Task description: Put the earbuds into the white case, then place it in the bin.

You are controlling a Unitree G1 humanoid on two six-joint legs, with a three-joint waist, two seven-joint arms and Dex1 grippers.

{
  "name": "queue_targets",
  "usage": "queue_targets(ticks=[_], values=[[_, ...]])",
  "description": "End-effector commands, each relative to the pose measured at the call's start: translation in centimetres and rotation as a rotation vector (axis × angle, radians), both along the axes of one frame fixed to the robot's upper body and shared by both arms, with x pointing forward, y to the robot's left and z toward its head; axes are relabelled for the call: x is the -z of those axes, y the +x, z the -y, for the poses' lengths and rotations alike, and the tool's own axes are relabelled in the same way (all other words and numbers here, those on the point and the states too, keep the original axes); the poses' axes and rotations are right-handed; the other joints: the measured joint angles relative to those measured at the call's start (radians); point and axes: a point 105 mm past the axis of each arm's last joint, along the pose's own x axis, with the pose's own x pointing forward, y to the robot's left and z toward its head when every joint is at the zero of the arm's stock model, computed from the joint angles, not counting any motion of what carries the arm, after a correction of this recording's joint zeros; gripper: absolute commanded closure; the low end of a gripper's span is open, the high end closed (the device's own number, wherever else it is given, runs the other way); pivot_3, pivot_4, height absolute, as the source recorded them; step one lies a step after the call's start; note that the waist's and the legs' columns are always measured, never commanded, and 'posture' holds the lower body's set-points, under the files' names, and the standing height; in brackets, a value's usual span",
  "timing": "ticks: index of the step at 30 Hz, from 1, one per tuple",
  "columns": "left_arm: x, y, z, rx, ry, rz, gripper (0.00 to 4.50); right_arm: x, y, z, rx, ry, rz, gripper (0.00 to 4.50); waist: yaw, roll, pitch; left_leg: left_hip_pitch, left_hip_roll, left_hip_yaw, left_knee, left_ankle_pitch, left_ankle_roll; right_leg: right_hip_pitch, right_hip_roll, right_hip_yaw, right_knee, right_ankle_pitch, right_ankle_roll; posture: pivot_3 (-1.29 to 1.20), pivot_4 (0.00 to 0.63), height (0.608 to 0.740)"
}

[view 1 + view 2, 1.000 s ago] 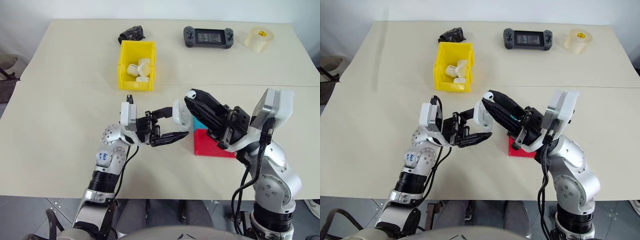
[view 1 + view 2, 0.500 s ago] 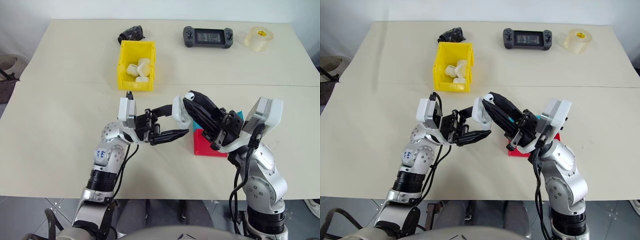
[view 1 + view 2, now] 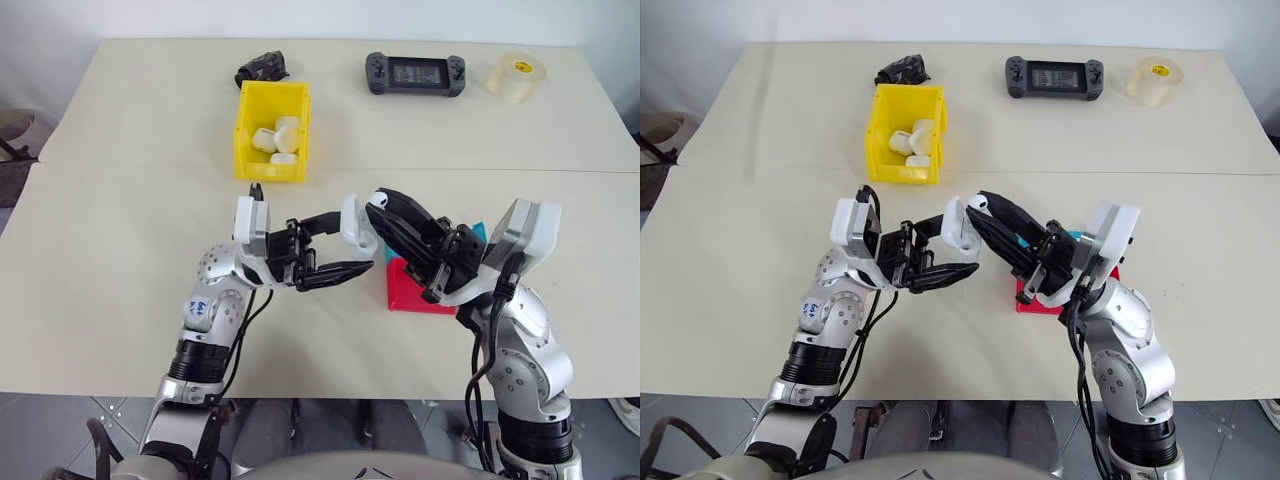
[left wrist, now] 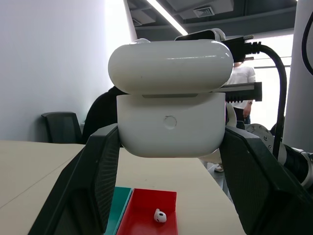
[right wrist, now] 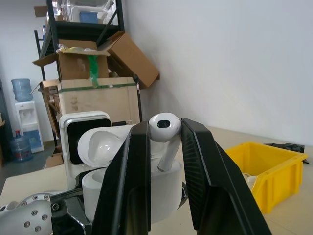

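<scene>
While our left jaws clamp the glossy white rounded case, lid open, our right jaws, pinching a tiny white earbud, have closed in for insertion.

Table: bin (yellow), console, tape.
</scene>
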Motion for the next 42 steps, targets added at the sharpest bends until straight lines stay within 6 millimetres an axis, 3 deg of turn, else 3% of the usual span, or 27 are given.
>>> queue_targets(ticks=[1, 13, 22, 28, 42], values=[[-1.4, -1.1, 0.6, 0.046, -0.028, 0.079, 1.76, 1.4, 0.0, -1.4, -0.052, -0.075, -0.031, 3.99, 0.000, 0.000, 0.000, 0.000, 0.000, 0.000, 0.000, 0.000, 0.000, 0.000, 0.000, 0.000, 0.000, 0.000, 0.000, 0.00, 0.150, 0.740], [-1.0, -1.3, 0.5, 0.072, -0.004, 0.065, 1.76, 2.7, -0.2, -2.1, -0.132, -0.220, -0.039, 3.99, 0.000, 0.000, 0.000, 0.000, 0.000, 0.000, 0.000, 0.000, 0.000, 0.000, 0.000, 0.000, 0.000, 0.000, 0.000, 0.00, 0.150, 0.740], [-1.1, -1.1, 0.4, 0.061, -0.009, 0.074, 1.76, 3.4, -0.3, -0.9, -0.140, -0.304, -0.058, 3.99, 0.002, 0.000, 0.000, 0.000, 0.000, 0.000, 0.000, 0.000, 0.000, 0.000, 0.000, 0.000, -0.001, 0.000, 0.000, 0.00, 0.150, 0.740], [-1.3, -0.8, 0.3, 0.040, -0.025, 0.074, 1.76, 2.9, -0.4, 0.7, -0.120, -0.307, -0.054, 3.99, 0.002, 0.000, 0.000, 0.000, 0.000, 0.000, 0.000, 0.000, 0.000, 0.001, 0.000, 0.000, -0.001, 0.000, 0.000, 0.00, 0.150, 0.740], [-1.3, -0.5, 0.0, 0.024, -0.030, 0.077, 1.76, 1.8, -0.3, 1.5, -0.099, -0.260, -0.040, 3.99, 0.002, 0.000, 0.000, 0.000, 0.000, 0.000, 0.000, 0.000, 0.000, 0.001, 0.000, 0.000, -0.002, 0.000, 0.000, 0.00, 0.150, 0.740]])
